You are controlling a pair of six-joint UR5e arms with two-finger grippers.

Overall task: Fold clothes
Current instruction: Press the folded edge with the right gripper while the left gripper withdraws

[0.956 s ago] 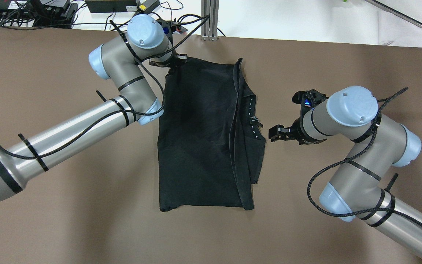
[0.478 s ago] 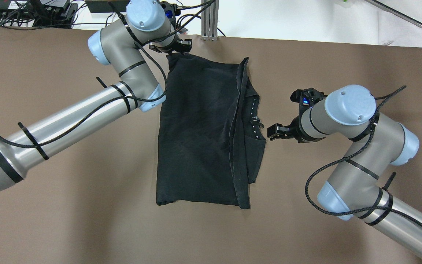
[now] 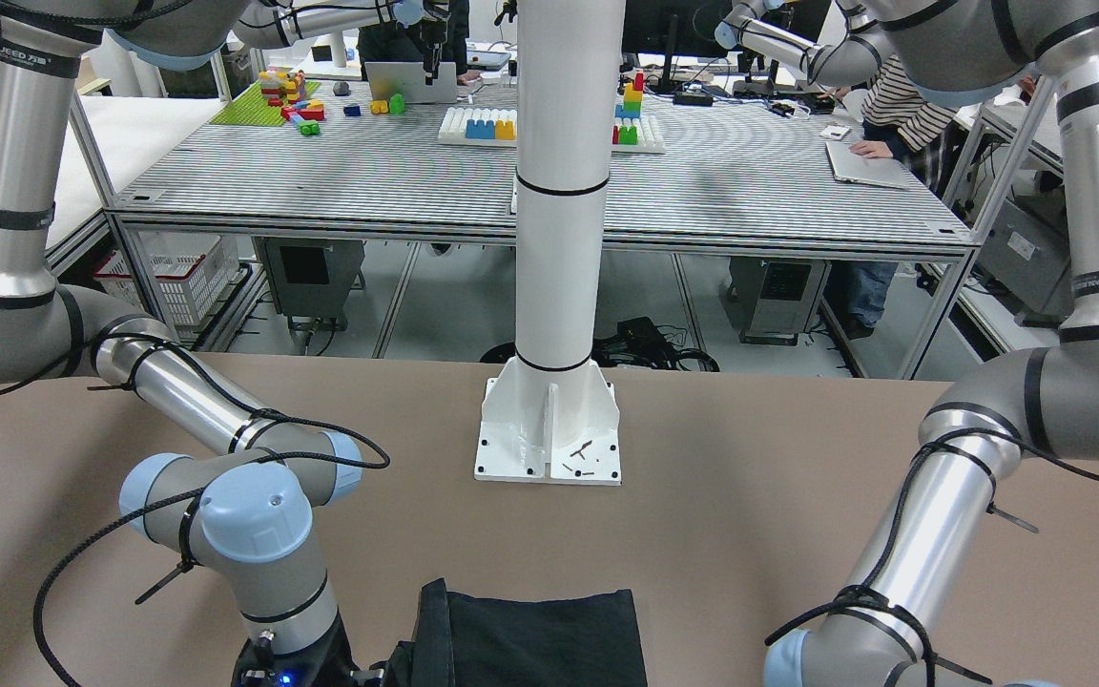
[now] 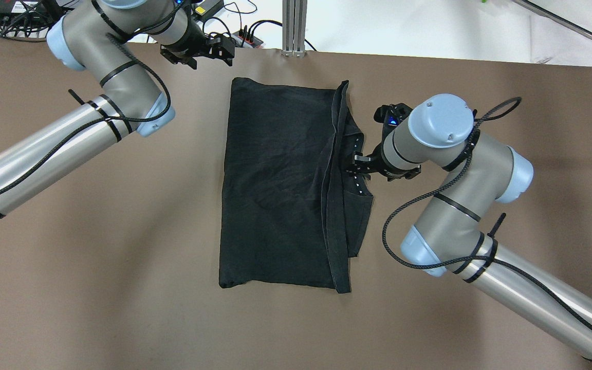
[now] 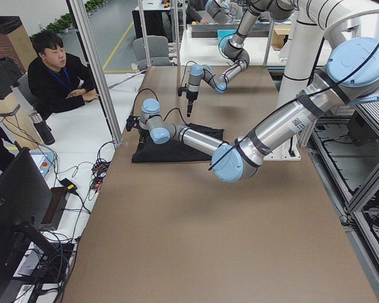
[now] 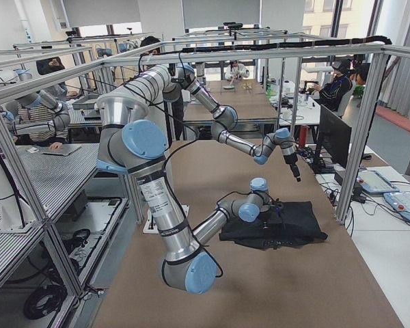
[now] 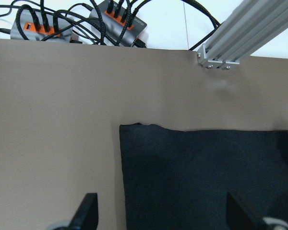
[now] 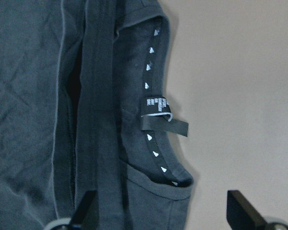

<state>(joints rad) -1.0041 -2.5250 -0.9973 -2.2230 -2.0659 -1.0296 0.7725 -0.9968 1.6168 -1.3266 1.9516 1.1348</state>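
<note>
The black garment [image 4: 275,180] lay flat in the middle of the brown counter [image 4: 95,231], already doubled lengthwise. A hemmed edge [image 4: 333,180] ran down its right part, and the neckline side stuck out from under that edge towards the right arm.

The left hand [image 4: 201,54] hung above the counter just beyond the garment's far left corner [image 7: 122,127]. Its fingers [image 7: 89,211] were spread wide and had hold of nothing. That placement looked like a hand kept clear of the cloth so as not to drag the corner.

The right hand [image 4: 360,165] hovered over the neckline edge. Its wrist camera looked straight down on the tag [image 8: 161,117] and the row of small white triangles [image 8: 151,67]. Its fingers [image 8: 86,211] were also wide apart and empty, and they straddled that edge. Judging by this, the hand was lined up to pinch the protruding neck portion and turn it in over the body. The loose tag and soft collar could slip or bunch if gripped too shallowly.

One container in sight was a white basket [image 3: 173,277] under the bench behind the robot, and its contents could not be made out.
</note>
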